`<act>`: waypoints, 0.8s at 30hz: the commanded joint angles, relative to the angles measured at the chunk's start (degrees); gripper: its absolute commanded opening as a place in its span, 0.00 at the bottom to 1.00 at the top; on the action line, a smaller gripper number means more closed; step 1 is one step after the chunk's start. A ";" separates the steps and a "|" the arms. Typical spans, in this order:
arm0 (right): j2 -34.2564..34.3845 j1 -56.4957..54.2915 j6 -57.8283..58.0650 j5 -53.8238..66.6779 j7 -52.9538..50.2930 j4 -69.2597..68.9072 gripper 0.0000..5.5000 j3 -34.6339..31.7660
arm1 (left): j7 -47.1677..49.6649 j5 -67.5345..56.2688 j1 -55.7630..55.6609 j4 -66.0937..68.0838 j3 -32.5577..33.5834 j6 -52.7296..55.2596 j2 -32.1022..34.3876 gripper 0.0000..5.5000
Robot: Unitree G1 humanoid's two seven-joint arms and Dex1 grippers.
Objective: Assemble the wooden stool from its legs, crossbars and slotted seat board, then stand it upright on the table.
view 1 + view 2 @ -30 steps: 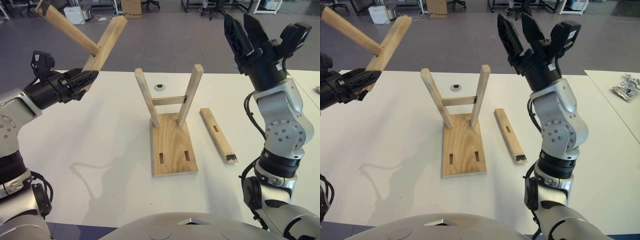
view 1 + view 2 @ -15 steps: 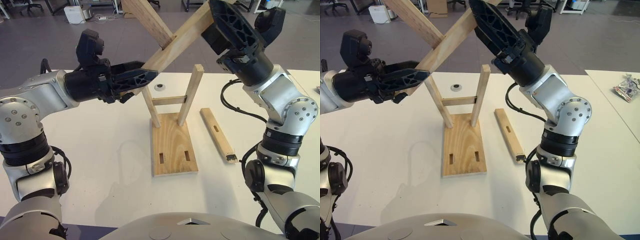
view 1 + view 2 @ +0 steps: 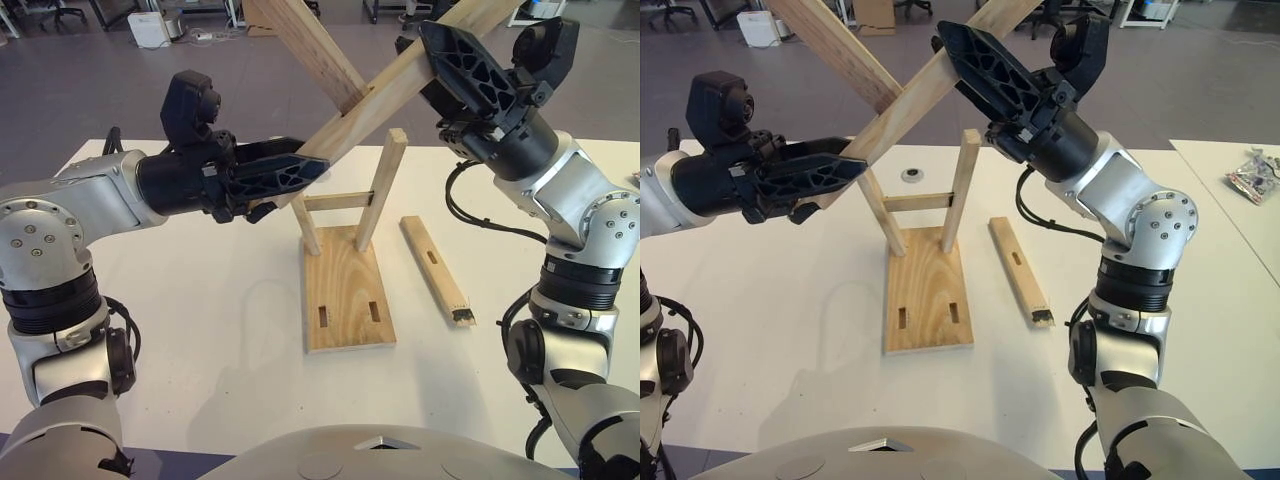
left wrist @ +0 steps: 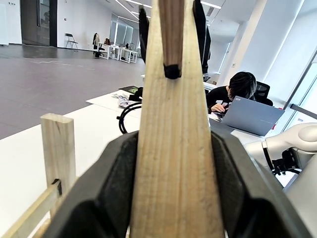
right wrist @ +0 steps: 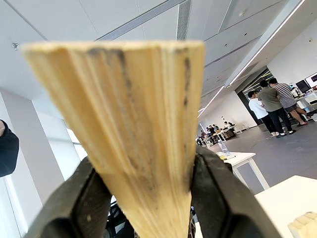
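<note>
Left eye view: leg (image 3: 385, 90) slants up rightward, left gripper (image 3: 312, 165) and right gripper (image 3: 428, 52) jaws clamped on it.

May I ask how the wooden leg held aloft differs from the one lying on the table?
The held pale wooden leg slants aloft between the left gripper and right gripper; the loose pale wooden leg lies flat on the white table. The held leg carries a crossbar; the loose leg's slot is empty. Both are squared wood.
</note>
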 commanded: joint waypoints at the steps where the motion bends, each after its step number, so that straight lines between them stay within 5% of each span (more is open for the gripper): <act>1: -0.87 0.08 0.12 1.99 1.05 -1.17 0.39 0.17 | 0.41 -3.05 2.05 1.18 0.95 -0.80 0.73 0.37; 7: -4.89 -2.00 -1.41 -4.99 2.22 1.93 0.39 -1.23 | 5.07 -1.08 13.83 0.23 2.49 -4.88 -2.14 0.58; 14: -21.96 8.50 -0.92 -29.76 29.98 -5.06 0.38 6.50 | 3.52 18.17 41.33 -3.49 4.03 -17.93 -5.90 0.59; 24: -23.57 13.30 -13.33 -50.28 50.06 -5.62 0.38 15.42 | 11.30 42.37 42.02 -0.14 -2.85 -36.09 -14.36 0.59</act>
